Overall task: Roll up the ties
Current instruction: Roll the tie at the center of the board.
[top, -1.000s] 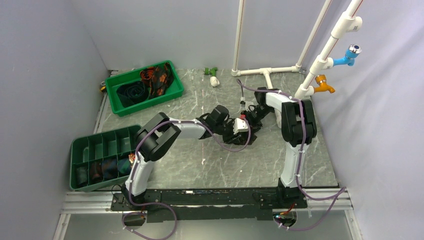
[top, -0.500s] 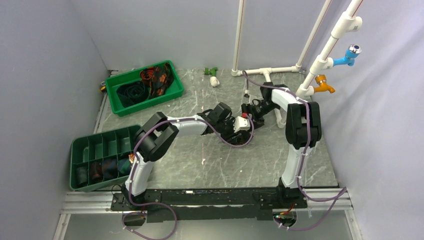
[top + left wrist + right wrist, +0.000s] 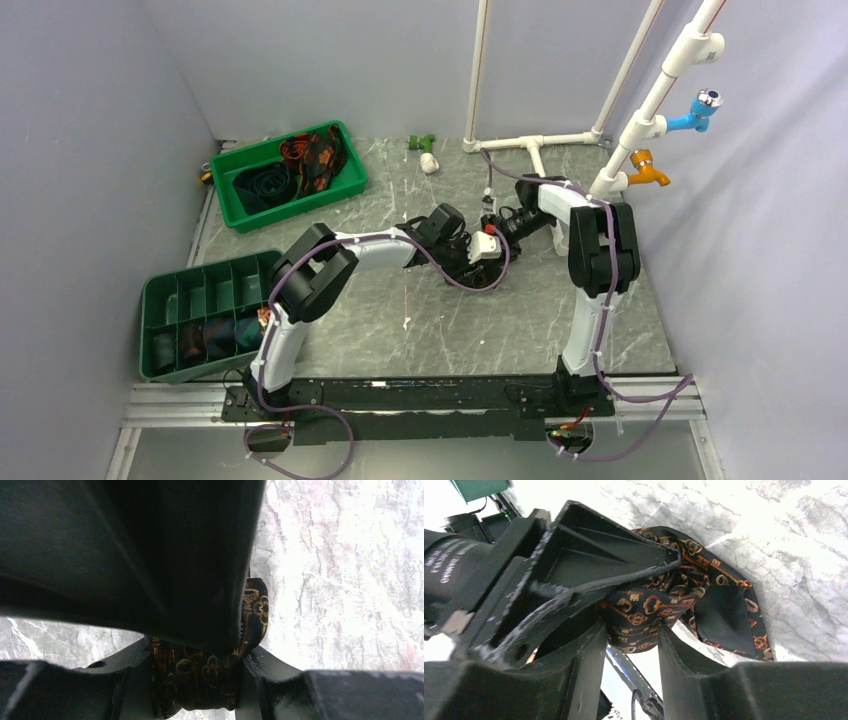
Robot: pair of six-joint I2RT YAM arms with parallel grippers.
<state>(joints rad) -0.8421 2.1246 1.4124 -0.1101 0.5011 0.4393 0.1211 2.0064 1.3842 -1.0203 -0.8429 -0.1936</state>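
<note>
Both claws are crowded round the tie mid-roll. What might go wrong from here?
The black necktie with orange key print is only loosely bunched, with one end spreading free over the grey marbled table. It may unravel if the left claw, clamped on it, slackens. The right claw sits tight against the left one, so fingers might collide or snag cloth.

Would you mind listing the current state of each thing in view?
key-print tie: partly rolled, bunched between both grippers
left gripper: shut on the key-print tie
right gripper: astride that tie, grip unclear
open tray: holds loose ties
divided tray: rolled ties in front row
</note>
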